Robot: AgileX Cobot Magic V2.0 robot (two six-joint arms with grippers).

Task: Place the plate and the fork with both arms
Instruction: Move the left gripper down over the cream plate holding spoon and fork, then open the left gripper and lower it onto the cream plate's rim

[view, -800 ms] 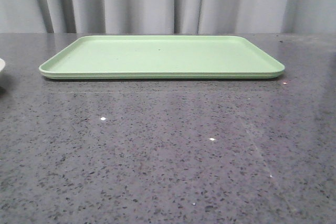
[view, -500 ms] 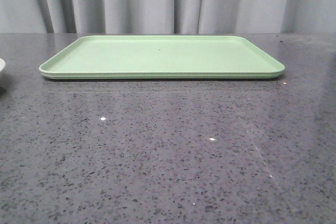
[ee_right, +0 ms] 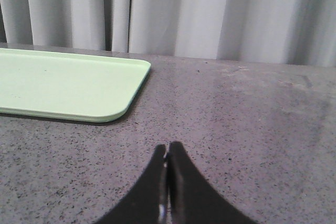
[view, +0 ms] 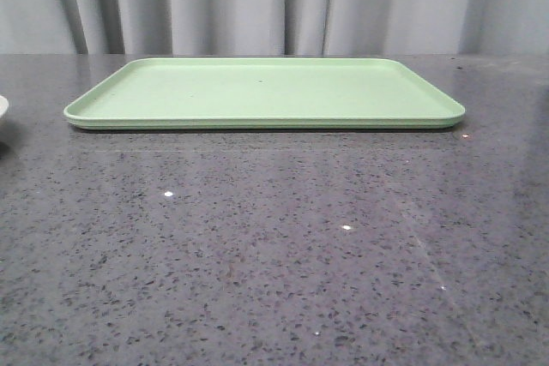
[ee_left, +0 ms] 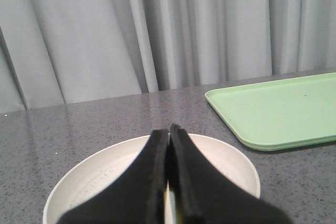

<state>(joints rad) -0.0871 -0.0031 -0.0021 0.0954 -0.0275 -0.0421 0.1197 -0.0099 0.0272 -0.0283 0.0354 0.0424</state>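
The cream plate (ee_left: 94, 171) sits on the grey table left of the green tray (ee_left: 278, 114). Only a sliver of the plate (view: 3, 107) shows at the left edge of the front view. My left gripper (ee_left: 169, 128) is shut, its fingers pressed together, and it hovers over the middle of the plate. A thin yellowish strip shows low in the slit between its fingers; I cannot tell what it is. The fork is otherwise out of view. My right gripper (ee_right: 167, 146) is shut and empty over bare table, to the right of the tray (ee_right: 63, 85).
The light-green tray (view: 266, 92) lies flat at the back middle of the speckled grey table with nothing on it. Grey curtains hang behind the table. Neither arm shows in the front view.
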